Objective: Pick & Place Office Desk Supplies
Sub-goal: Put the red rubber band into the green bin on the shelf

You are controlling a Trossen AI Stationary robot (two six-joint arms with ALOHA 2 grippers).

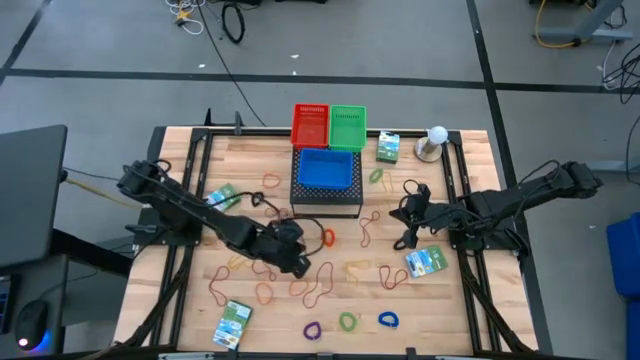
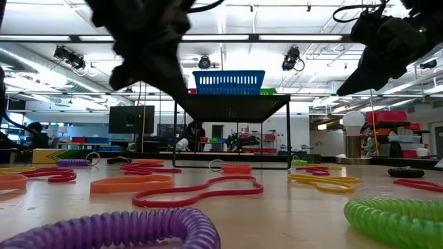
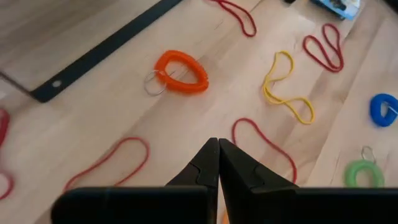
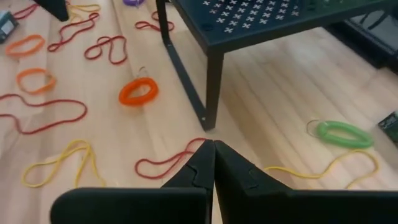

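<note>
Thin red, orange and yellow rubber bands lie scattered flat on the wooden table (image 1: 470, 300). Thick coiled loops lie among them: purple (image 1: 312, 330), green (image 1: 347, 322), blue (image 1: 388, 320) and orange (image 3: 180, 71). Several green-white boxes (image 1: 427, 262) (image 1: 232, 325) lie flat on the table. My left gripper (image 3: 217, 146) (image 1: 303, 265) is shut and raised over the bands near the table's middle. My right gripper (image 4: 212, 148) (image 1: 408, 232) is shut and raised to the right of the black stand. In the low view both grippers hang clear of the table, and nothing hangs from either.
A black perforated stand (image 1: 326, 200) carries a blue bin (image 1: 326, 168). Red (image 1: 309, 125) and green (image 1: 347, 127) bins sit behind it. One stand leg (image 4: 211, 87) is just ahead of my right gripper. A white ball on a stand (image 1: 434, 140) sits at the far right.
</note>
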